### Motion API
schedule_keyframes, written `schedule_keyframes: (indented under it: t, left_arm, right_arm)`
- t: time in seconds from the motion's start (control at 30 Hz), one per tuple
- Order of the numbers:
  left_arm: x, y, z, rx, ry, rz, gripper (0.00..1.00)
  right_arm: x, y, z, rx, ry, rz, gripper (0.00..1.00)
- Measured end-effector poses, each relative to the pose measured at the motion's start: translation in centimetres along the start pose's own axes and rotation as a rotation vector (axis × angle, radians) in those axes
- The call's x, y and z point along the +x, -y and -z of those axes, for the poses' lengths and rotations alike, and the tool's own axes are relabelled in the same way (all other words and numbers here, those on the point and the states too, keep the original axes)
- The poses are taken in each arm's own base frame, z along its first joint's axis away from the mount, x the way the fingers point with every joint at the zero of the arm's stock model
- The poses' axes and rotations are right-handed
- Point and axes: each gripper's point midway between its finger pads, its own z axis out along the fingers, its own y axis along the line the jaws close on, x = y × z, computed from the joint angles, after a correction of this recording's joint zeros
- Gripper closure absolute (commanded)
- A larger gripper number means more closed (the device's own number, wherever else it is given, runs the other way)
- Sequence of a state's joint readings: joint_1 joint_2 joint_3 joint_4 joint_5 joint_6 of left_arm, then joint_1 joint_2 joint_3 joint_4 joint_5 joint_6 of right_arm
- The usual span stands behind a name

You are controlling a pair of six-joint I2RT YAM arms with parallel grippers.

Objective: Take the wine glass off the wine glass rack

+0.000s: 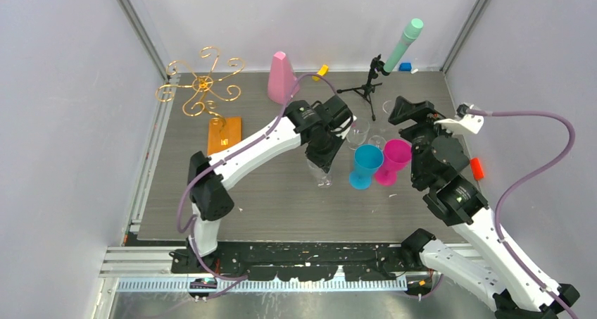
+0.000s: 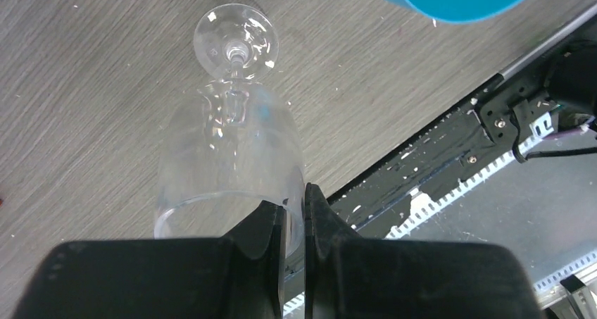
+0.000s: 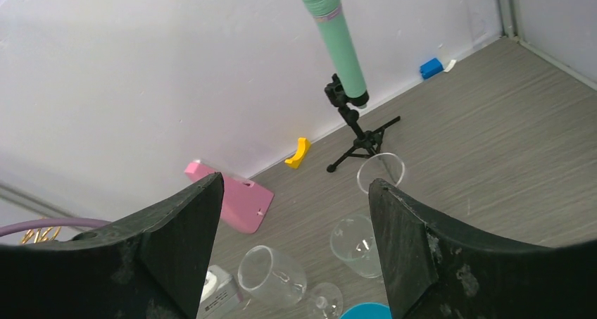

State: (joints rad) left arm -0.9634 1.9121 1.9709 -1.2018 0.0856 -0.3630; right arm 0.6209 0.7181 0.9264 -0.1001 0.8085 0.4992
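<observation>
The gold wire wine glass rack (image 1: 203, 86) stands at the back left on its orange-brown wooden base (image 1: 224, 134); no glass shows on its arms. My left gripper (image 1: 320, 152) is at mid-table, well right of the rack. In the left wrist view my left gripper (image 2: 296, 208) is shut on the rim of a clear wine glass (image 2: 229, 157), one finger inside the bowl and one outside. The glass's foot (image 2: 236, 41) is down at the table. The glass does not show in the right wrist view (image 3: 271, 273). My right gripper (image 1: 415, 118) (image 3: 292, 192) is open and empty.
A blue cup (image 1: 365, 165) and a magenta cup (image 1: 394, 160) stand just right of the held glass. Other clear glasses (image 3: 359, 245) (image 3: 380, 171) stand behind them. At the back are a black tripod with a mint-green tube (image 1: 394, 55), a pink cone (image 1: 281, 77) and a yellow piece (image 1: 322, 71).
</observation>
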Motion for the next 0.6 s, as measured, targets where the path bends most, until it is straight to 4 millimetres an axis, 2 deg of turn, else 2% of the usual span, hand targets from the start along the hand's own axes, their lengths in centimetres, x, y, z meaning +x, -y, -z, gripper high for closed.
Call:
schedule_keyframes:
  t: [0.2,0.5,0.6]
  left_arm:
    - [-0.5,-0.1,-1.3,-0.034,-0.041,-0.019,0.99]
    - [-0.5,-0.3,-2.3,-0.047,-0.081,-0.034,0.80]
    - [-0.7,-0.3,-2.3,-0.050,-0.079,-0.039,0.68]
  right_arm:
    - [-0.5,1.8,0.8,0.045,0.025,0.006,0.20]
    - [-0.3,2.4,1.0,0.063,0.022,0.018,0.20]
    - [-0.3,2.5,1.0,0.064,0.020,0.021,0.20]
